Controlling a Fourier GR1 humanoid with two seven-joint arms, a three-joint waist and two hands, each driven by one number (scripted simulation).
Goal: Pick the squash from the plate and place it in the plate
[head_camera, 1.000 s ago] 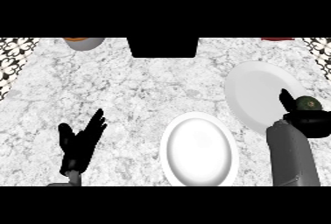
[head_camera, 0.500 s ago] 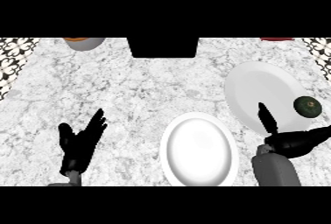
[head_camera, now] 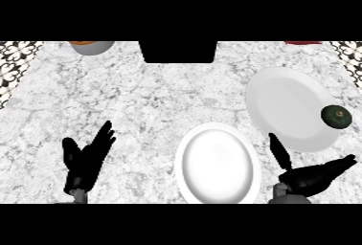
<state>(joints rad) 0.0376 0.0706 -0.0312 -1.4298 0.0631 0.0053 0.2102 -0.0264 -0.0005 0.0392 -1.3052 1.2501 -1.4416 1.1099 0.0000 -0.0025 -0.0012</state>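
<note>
A dark green round squash (head_camera: pixel 336 116) lies on the right edge of a white plate (head_camera: pixel 290 105) at the right of the counter. A second white plate (head_camera: pixel 216 163) with nothing on it sits near the front middle. My right hand (head_camera: pixel 311 176) is open at the lower right, below the squash and apart from it, thumb pointing up and fingers spread to the right. At the lower left my left hand (head_camera: pixel 84 160) rests open, fingers up.
A grey bowl with something orange in it (head_camera: pixel 90 46) stands at the back left. A black block (head_camera: pixel 176 51) sits at the back middle. A red object (head_camera: pixel 304 42) shows at the back right edge. Patterned tiles (head_camera: pixel 16 62) border the marble counter.
My right hand has drawn back toward the front edge, away from the squash, which now shows fully on the plate's rim. The left hand has not moved.
</note>
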